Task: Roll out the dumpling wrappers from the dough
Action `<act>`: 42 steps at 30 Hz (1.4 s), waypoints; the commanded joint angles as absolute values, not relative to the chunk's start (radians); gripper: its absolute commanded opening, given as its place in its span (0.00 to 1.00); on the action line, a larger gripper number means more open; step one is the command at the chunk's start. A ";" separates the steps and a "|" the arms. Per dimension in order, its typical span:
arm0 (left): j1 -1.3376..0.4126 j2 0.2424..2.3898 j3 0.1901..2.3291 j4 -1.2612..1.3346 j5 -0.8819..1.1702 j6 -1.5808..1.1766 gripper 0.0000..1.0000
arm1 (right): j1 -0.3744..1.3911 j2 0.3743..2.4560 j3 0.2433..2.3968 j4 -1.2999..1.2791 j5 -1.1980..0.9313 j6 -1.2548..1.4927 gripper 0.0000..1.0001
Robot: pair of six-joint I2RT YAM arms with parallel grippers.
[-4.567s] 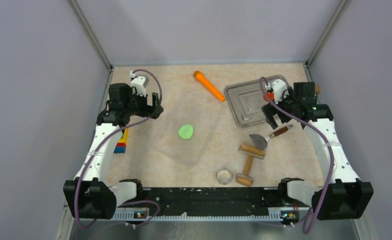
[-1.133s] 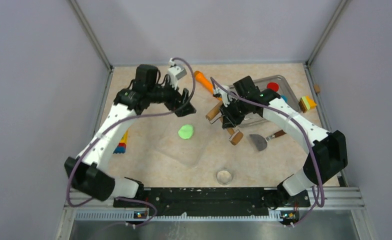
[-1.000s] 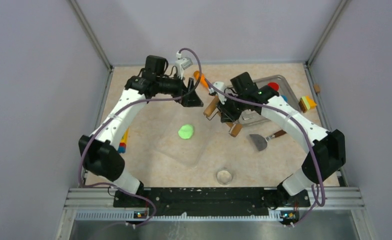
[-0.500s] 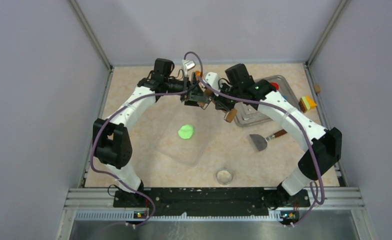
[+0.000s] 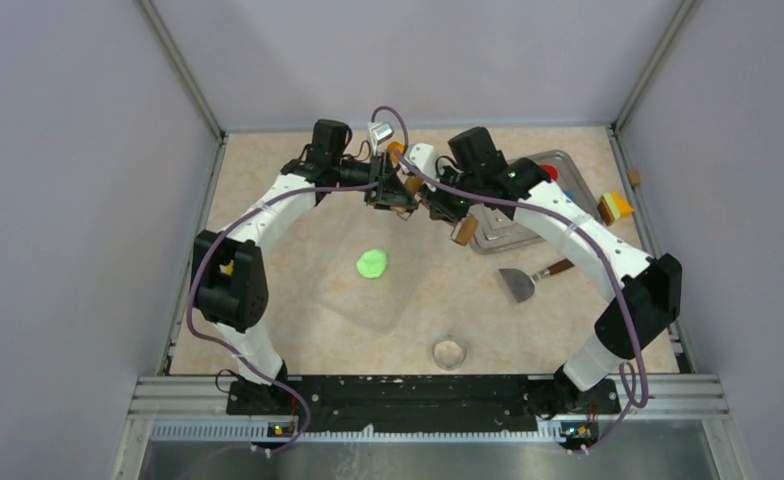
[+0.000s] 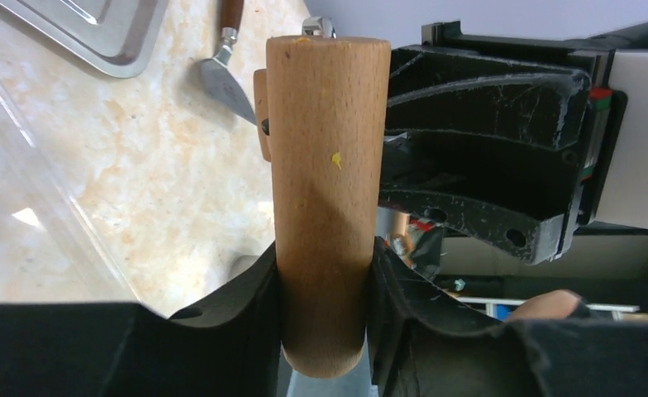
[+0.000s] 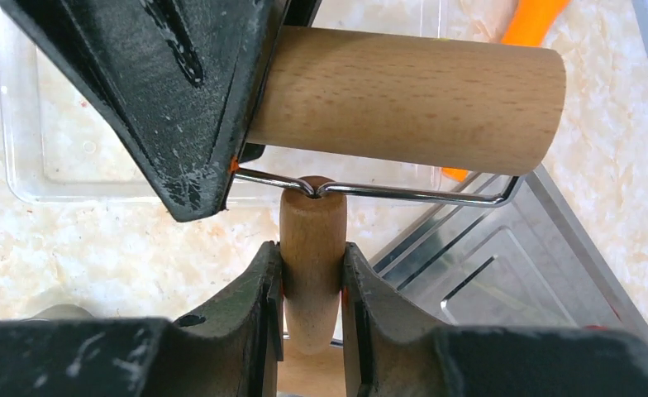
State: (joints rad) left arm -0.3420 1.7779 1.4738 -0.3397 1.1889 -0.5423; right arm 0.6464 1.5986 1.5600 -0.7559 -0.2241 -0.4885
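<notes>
The dough (image 5: 372, 263) is a small lime-green oval blob lying on a clear plastic sheet (image 5: 366, 300) at mid-table. The dumpling wrappers are out of view. Both grippers meet above the far middle of the table on one wooden roller (image 5: 415, 192). My left gripper (image 5: 398, 196) is shut on the roller's thick barrel (image 6: 325, 165), which fills the gap between its jaws (image 6: 325, 314). My right gripper (image 5: 440, 205) is shut on the roller's thin handle (image 7: 312, 240), gripped low (image 7: 312, 289), with the barrel (image 7: 412, 99) crossing above it.
A metal tray (image 5: 513, 238) lies at the back right, with a red disc (image 5: 549, 171) in it. Coloured blocks (image 5: 614, 207) sit beside it. An orange tool (image 5: 396, 150) pokes out behind the grippers. A scraper (image 5: 518, 283) and a round cutter (image 5: 449, 352) lie nearer.
The left arm swung right to the roller and its jaws closed on the barrel. The right arm carried the roller up and left to meet it. The dough stayed put.
</notes>
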 commanded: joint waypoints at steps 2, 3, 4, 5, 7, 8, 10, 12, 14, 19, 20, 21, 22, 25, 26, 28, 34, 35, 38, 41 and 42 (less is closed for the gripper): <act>-0.311 1.785 1.407 -0.201 1.249 -0.626 0.05 | 0.660 1.524 1.613 -0.690 -0.202 -0.429 0.31; -0.304 1.786 1.397 -0.174 1.264 -0.648 0.00 | 0.660 1.515 1.612 -0.690 -0.179 -0.399 0.42; -0.294 1.786 1.386 -0.149 1.281 -0.665 0.00 | 0.659 1.505 1.611 -0.697 -0.170 -0.360 0.53; -0.287 1.784 1.380 -0.127 1.291 -0.681 0.00 | 0.654 1.490 1.611 -0.706 -0.179 -0.334 0.62; -0.273 1.778 1.361 -0.081 1.313 -0.710 0.00 | 0.633 1.451 1.603 -0.706 -0.200 -0.254 0.76; -0.266 1.774 1.349 -0.054 1.328 -0.730 0.00 | 0.614 1.428 1.597 -0.699 -0.222 -0.211 0.81; -0.256 1.769 1.328 -0.011 1.364 -0.768 0.00 | 0.568 1.388 1.590 -0.687 -0.277 -0.138 0.83; -0.253 1.757 1.296 0.087 1.396 -0.826 0.00 | 0.514 1.352 1.575 -0.658 -0.298 -0.060 0.89; -0.253 1.743 1.265 0.216 1.423 -0.914 0.00 | 0.439 1.331 1.544 -0.647 -0.371 0.056 0.92; -0.253 1.723 1.195 0.602 1.478 -1.241 0.00 | 0.198 1.340 1.356 -0.585 -0.750 0.292 0.93; -0.253 1.722 1.189 0.655 1.485 -1.284 0.00 | 0.169 1.355 1.319 -0.574 -0.824 0.318 0.93; -0.253 1.723 1.189 0.692 1.491 -1.320 0.00 | 0.152 1.378 1.287 -0.560 -0.916 0.344 0.93; -0.253 1.723 1.192 0.717 1.497 -1.341 0.00 | 0.142 1.405 1.245 -0.534 -1.040 0.365 0.93; -0.253 1.724 1.218 0.686 1.514 -1.349 0.00 | 0.138 1.407 1.119 -0.336 -1.224 0.486 0.94; -0.253 1.724 1.224 0.682 1.516 -1.350 0.00 | 0.138 1.394 1.091 -0.281 -1.221 0.520 0.94; -0.253 1.721 1.233 0.669 1.512 -1.352 0.00 | 0.138 1.395 1.051 -0.212 -1.227 0.575 0.95; -0.255 1.716 1.248 0.673 1.488 -1.383 0.00 | 0.140 1.452 1.035 -0.141 -1.215 0.641 0.96; -0.255 1.718 1.251 0.677 1.488 -1.388 0.00 | 0.141 1.461 1.031 -0.113 -1.222 0.667 0.96; -0.254 1.723 1.252 0.702 1.481 -1.415 0.00 | 0.163 1.488 1.035 -0.071 -1.220 0.682 0.95; -0.255 1.728 1.257 0.725 1.475 -1.442 0.00 | 0.190 1.515 1.039 -0.040 -1.213 0.694 0.95; -0.255 1.729 1.261 0.726 1.473 -1.445 0.00 | 0.200 1.522 1.043 -0.038 -1.208 0.696 0.95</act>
